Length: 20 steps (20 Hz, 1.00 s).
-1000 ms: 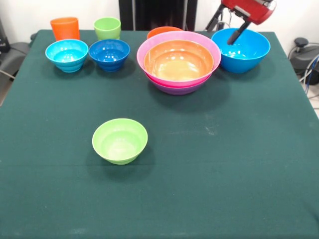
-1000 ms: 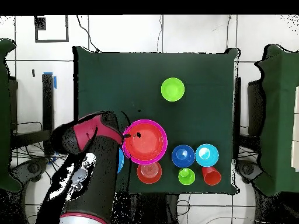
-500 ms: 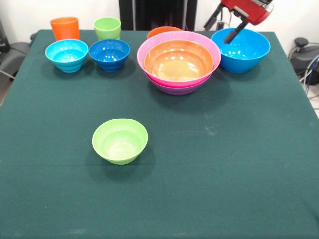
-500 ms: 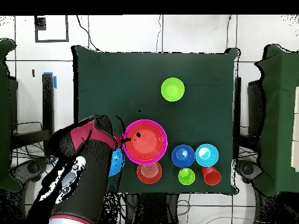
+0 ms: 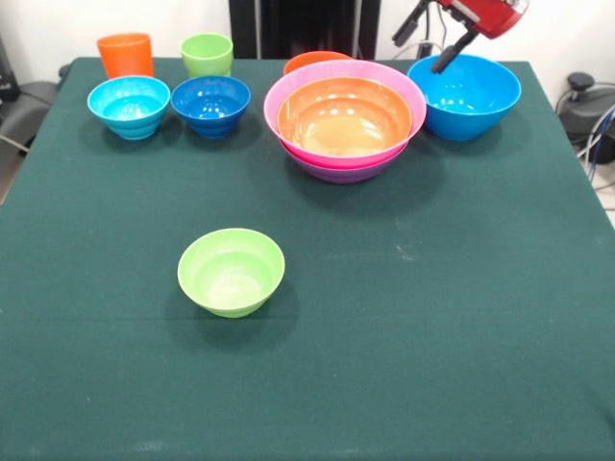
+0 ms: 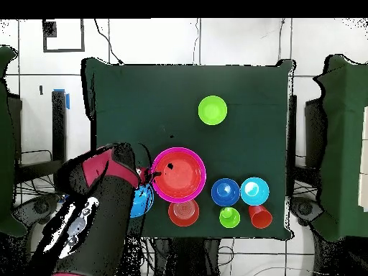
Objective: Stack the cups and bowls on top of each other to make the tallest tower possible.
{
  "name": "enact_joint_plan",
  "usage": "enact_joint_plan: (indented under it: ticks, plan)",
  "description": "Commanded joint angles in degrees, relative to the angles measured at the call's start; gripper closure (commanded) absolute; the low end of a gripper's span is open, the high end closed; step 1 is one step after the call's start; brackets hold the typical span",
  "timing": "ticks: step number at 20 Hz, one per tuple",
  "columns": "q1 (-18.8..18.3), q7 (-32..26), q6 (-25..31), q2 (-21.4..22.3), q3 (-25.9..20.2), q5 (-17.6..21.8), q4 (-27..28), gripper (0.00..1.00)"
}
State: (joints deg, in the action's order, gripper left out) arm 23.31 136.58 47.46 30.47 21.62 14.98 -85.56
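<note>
The tower [image 5: 346,120] stands at the far middle: a wide orange bowl in a pink bowl in a purple bowl; it also shows in the overhead view [image 6: 178,175]. The big blue bowl [image 5: 464,96] sits right of it, partly hidden under the arm in the overhead view [image 6: 143,202]. My gripper [image 5: 417,56] hangs open and empty above the gap between the tower and the blue bowl. A small orange bowl [image 5: 312,60] peeks from behind the tower. The light-blue bowl [image 5: 129,104], dark-blue bowl [image 5: 210,104], orange cup [image 5: 125,53] and lime-green cup [image 5: 207,53] stand far left. The lime-green bowl [image 5: 231,271] sits alone near the middle.
The green cloth table [image 5: 432,317] has its far edge just behind the cups and bowls. In the overhead view the arm [image 6: 100,215] covers the table corner by the blue bowl.
My gripper has barely moved. No bowl or cup has moved.
</note>
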Motion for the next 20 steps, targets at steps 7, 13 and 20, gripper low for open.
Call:
enact_joint_plan:
  ticks: [7,13,20]
  plan:
    - [3.0,9.6,8.7,-0.4,-1.0,-4.4,5.1,0.0]
    - [5.2,9.1,11.4,-3.2,0.6,-3.3,9.2,0.0]
    - [6.1,7.5,15.1,-4.8,1.6,-3.3,12.8,0.0]
